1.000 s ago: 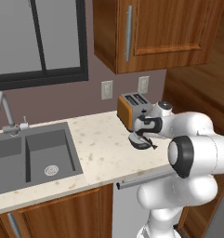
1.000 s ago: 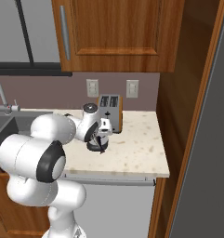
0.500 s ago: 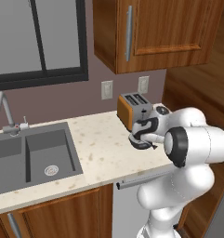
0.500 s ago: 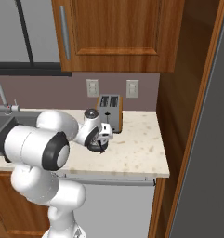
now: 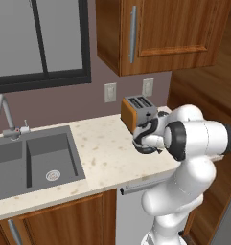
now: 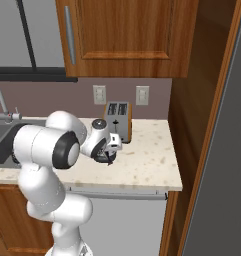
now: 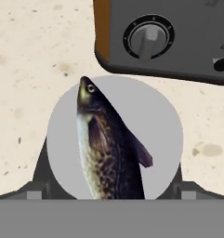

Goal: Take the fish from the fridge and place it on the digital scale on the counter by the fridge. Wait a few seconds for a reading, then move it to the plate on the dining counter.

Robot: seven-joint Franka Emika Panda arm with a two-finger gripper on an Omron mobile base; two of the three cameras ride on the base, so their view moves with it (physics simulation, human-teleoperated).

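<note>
Looking down the hand view, you see the fish (image 7: pixel 108 153) lying on the digital scale (image 7: pixel 150 121), head toward the toaster (image 7: pixel 169 37), its body crossing the scale's light grey top. Scale sits just in front of the toaster on the speckled counter (image 7: pixel 34 56). Your gripper (image 7: pixel 111 195) hangs directly over the scale, jaws spread wide to either side of the fish, fingertips (image 7: pixel 39 188) clear of its body.

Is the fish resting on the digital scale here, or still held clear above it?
Resting on it. In the hand view the fish overlaps the digital scale top between wide-open jaws, which are clear of its body and not holding it up.
</note>
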